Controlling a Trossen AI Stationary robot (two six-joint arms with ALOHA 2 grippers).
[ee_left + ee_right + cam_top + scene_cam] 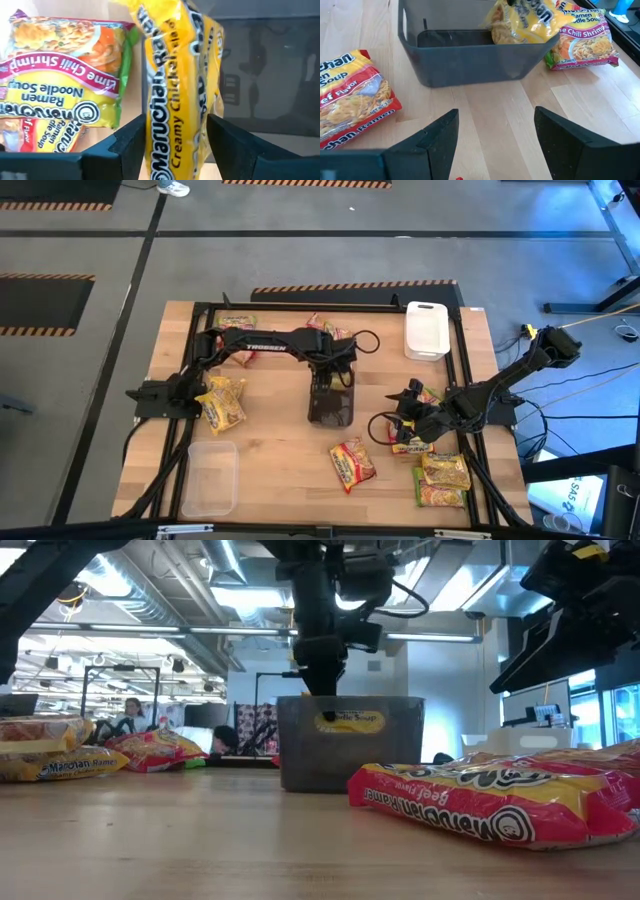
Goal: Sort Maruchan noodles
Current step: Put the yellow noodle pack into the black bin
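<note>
While over dark tray (330, 412), yellow packet (177, 90)

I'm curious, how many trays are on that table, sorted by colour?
dark tray: 1
clear tray: 1
white tray: 1
Total: 3 trays

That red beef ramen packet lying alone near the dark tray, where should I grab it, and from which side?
Probably from straight above: the red packet lies flat on the table with bare wood all round it. Straddle its narrower width near the middle, with the wrist turned to match its diagonal lie.
</note>
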